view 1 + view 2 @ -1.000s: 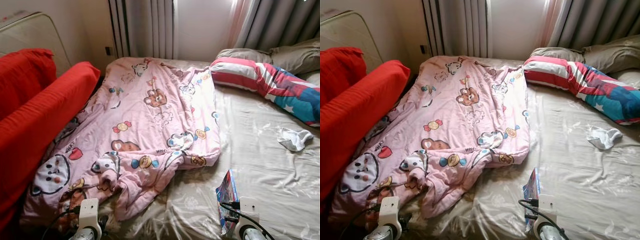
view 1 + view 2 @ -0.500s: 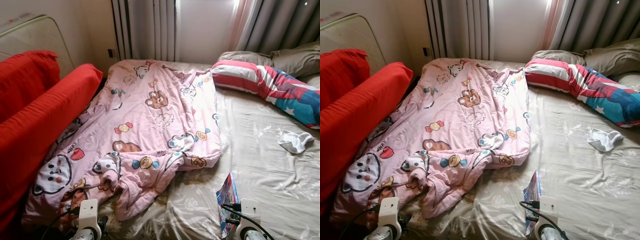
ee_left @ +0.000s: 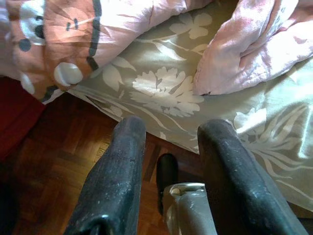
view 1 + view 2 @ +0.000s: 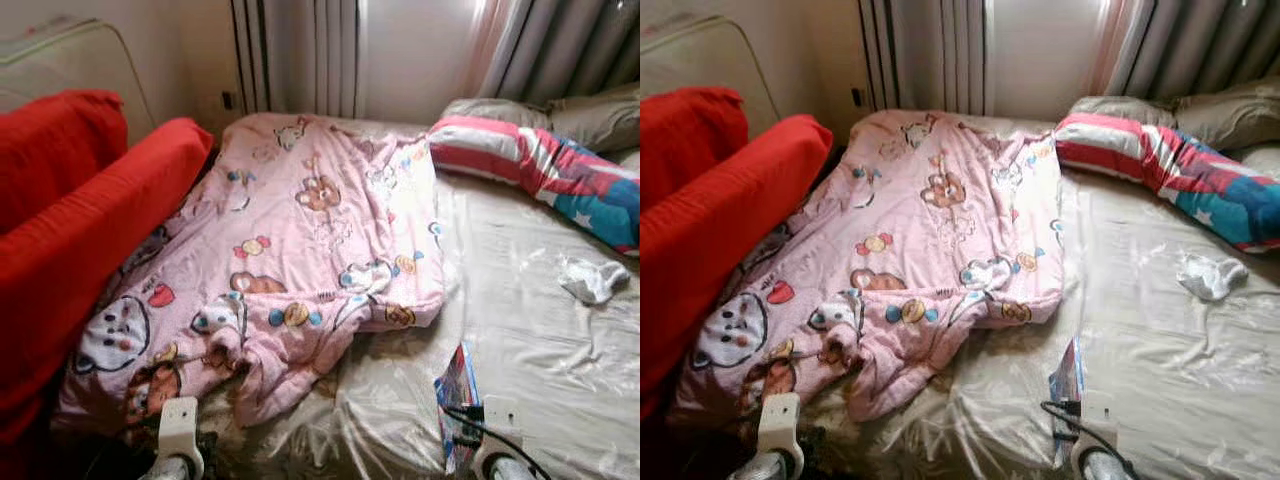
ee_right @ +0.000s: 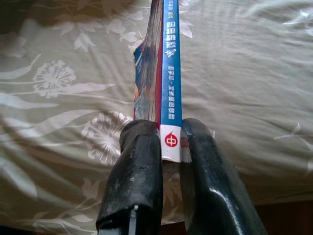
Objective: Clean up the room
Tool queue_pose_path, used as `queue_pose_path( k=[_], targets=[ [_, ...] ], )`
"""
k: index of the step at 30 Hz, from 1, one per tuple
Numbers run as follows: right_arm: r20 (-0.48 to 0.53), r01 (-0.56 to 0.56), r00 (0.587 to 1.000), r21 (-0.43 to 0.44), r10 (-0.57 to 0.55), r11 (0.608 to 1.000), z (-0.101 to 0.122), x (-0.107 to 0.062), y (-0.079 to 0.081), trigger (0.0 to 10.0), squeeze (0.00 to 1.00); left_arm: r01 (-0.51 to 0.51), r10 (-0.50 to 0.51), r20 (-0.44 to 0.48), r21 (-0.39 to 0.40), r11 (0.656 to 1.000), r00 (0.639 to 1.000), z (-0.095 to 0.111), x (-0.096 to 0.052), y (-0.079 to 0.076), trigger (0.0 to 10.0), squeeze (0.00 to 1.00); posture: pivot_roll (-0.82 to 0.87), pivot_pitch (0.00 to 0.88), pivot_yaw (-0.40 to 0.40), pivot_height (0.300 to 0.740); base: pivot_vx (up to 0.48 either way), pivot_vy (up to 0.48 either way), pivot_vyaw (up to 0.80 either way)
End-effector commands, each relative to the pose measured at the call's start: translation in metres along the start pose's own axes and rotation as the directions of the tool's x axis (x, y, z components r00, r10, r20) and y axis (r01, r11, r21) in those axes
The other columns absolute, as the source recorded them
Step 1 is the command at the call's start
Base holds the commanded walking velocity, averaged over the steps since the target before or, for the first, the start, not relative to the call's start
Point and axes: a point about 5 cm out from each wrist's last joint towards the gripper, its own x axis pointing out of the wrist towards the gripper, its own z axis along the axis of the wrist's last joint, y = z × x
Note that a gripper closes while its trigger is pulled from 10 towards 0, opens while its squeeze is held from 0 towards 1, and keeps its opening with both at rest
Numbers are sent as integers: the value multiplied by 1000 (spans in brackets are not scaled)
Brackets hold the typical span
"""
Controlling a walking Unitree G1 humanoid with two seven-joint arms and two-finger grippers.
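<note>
A bed (image 4: 540, 330) fills the room; red cushions (image 4: 80, 230) left, grey curtains (image 4: 300, 55) far, wood floor (image 3: 54, 171) near.

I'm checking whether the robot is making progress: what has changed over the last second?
Little: the head camera shifted slightly, nothing on the bed moved. The right claw stays shut on the book; the left claw stays open, holding nothing.

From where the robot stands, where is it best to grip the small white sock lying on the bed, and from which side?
Probably from above, at the raised crumpled middle of the white sock. It lies loose and flat on the bed sheet with bare sheet around it, so a top pinch on a fold looks easiest. The left gripper is open; the right gripper already holds a book.
</note>
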Motion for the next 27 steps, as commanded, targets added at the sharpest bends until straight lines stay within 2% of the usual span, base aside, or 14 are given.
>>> queue_pose_path(
  k=[1,14,27],
  targets=[
    [11,7,1000,7,-7,1000,3,1,-2,10000,0,3,-3,-15,16,1000,1000,-2,0,0,10000,0,14,0,-17,740,0,0,0],
    [28,-2,1000,12,2,1000,8,2,3,10000,0,1,-1,-27,13,1000,1000,-6,-1,2,10000,0,14,0,-17,740,0,0,0],
    [30,1,1000,17,-2,1000,8,1,0,10000,0,-2,3,-33,7,1000,999,-7,-2,3,10000,0,16,0,-19,740,-357,0,0]
  ],
)
